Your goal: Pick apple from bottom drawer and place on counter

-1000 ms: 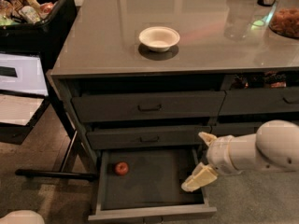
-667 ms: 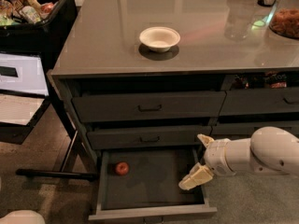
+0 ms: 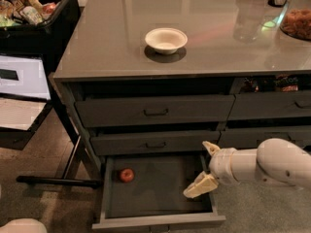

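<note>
The apple (image 3: pixel 127 174), small and red, lies at the back left of the open bottom drawer (image 3: pixel 160 215), on its dark floor. My gripper (image 3: pixel 202 169) hangs over the right side of that drawer, well to the right of the apple and apart from it. It is open and empty, with one cream finger (image 3: pixel 211 147) up by the drawer above and the other (image 3: pixel 199 186) low over the drawer floor. The glossy grey counter (image 3: pixel 107 42) tops the cabinet.
A white bowl (image 3: pixel 166 40) stands on the counter. A black bin of groceries (image 3: pixel 29 13) stands at the left. A jar of orange snacks (image 3: pixel 297 21) and a clear glass (image 3: pixel 248 18) stand at the counter's back right. Two drawers above are slightly ajar.
My gripper has shifted a little to the left over the drawer's right side. The apple has not moved.
</note>
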Tool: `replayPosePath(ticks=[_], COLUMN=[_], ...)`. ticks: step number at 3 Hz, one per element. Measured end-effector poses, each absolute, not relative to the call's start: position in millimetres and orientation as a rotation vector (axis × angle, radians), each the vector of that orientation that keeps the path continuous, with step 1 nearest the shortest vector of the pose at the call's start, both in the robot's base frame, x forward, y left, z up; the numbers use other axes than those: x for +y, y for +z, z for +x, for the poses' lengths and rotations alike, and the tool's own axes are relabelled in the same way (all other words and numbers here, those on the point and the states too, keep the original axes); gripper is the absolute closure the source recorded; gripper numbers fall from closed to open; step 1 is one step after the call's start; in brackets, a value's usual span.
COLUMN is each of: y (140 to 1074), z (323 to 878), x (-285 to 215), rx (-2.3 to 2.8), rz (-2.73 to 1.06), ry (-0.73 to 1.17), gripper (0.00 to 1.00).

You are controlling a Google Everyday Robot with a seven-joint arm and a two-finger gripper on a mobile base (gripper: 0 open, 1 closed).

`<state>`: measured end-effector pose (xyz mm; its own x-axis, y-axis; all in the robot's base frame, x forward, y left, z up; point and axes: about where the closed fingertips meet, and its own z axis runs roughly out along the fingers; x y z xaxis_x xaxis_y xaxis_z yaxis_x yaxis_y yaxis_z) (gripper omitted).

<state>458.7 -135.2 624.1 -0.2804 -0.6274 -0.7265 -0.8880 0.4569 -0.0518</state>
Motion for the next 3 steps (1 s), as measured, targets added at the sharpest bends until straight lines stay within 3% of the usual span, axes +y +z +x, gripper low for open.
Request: replayPosePath(ticks=[3], y=[481], z=[503], x=[-81], rx=[1.868], rz=[-1.126], ry=[0.621], gripper=[0.00])
